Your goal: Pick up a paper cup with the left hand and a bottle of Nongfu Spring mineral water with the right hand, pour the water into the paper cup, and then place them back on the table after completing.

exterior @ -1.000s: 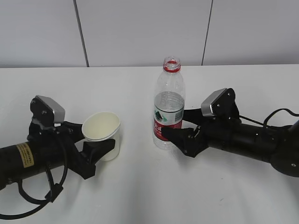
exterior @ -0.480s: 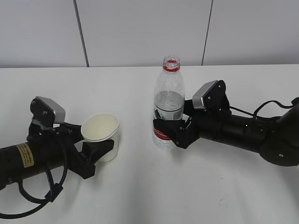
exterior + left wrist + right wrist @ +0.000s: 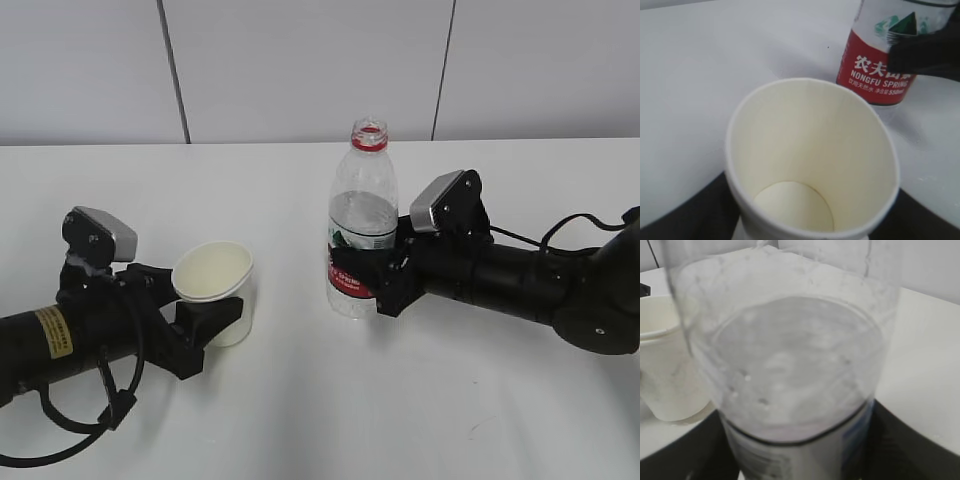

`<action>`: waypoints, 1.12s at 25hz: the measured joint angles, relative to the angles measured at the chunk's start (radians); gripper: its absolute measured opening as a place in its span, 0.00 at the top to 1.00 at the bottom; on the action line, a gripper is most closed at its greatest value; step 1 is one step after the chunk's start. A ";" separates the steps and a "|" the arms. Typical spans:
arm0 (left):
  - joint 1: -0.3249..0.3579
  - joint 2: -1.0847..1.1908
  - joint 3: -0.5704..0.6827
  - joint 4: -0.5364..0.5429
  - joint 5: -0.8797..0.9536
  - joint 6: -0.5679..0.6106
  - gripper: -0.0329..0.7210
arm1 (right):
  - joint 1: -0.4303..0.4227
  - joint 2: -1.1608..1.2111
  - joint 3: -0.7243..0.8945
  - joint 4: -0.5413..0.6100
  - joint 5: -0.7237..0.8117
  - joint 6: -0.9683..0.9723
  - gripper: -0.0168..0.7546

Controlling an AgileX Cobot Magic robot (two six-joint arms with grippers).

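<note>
The right hand [image 3: 372, 288] pinched the bottle [image 3: 361, 222] at its red label; the bottle stood upright on the table [image 3: 300, 190], uncapped, about half full of clear water [image 3: 790, 370]. At its nine o'clock, the left hand [image 3: 205, 325] clasped the tilted, empty paper cup [image 3: 215, 287].

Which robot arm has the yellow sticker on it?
The left arm, the one holding the cup. The right arm, at the bottle, shows no sticker.
</note>
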 joint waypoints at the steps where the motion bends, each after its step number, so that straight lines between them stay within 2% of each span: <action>1: 0.000 0.000 0.000 0.003 0.000 -0.003 0.36 | 0.000 0.000 0.000 0.002 0.000 0.000 0.40; 6: 0.000 -0.017 0.000 0.048 0.019 -0.031 0.36 | 0.000 0.000 -0.020 0.004 0.021 0.000 0.44; 13: 0.000 -0.097 -0.051 0.135 0.164 -0.090 0.36 | 0.000 -0.031 -0.128 -0.082 0.206 -0.061 0.45; 24: 0.000 -0.101 -0.051 0.202 0.138 -0.148 0.36 | 0.000 -0.031 -0.341 -0.341 0.353 -0.104 0.45; 28: 0.000 -0.101 -0.059 0.210 0.106 -0.171 0.36 | 0.016 -0.031 -0.403 -0.403 0.400 -0.130 0.45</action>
